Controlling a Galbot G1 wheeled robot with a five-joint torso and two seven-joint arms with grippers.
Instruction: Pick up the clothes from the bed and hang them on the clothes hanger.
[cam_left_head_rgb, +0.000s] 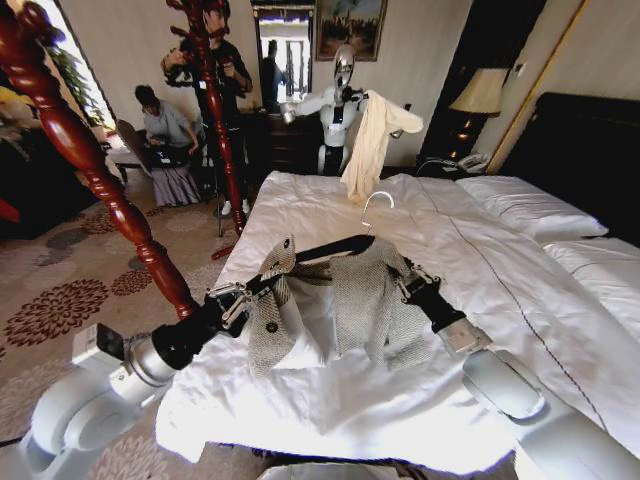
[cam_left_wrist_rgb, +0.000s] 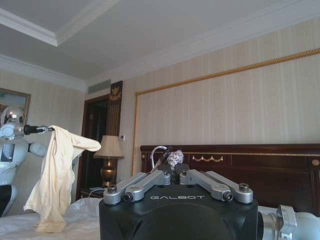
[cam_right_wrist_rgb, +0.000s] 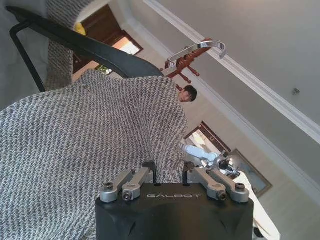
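Fingers of both grippers are clamped on cloth above the wide white-duveted bed (cam_left_head_rgb: 480, 260): the left gripper (cam_left_head_rgb: 243, 297) and right gripper (cam_left_head_rgb: 408, 283) hold the grey-beige speckled tweed-knit jacket (cam_left_head_rgb: 365, 300) spread between them, draped over the slim black coat hanger (cam_left_head_rgb: 335, 247).

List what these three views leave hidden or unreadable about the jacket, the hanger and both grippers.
- Head view: the left gripper fingers cover part of the jacket.
- Head view: the right gripper grip point is buried in fabric.
- Head view: the clothes hanger right shoulder lies under tweed.
- Right wrist view: the jacket runs past the edges, sleeves unseen.
- Left wrist view: the fingers hide what they pinch.
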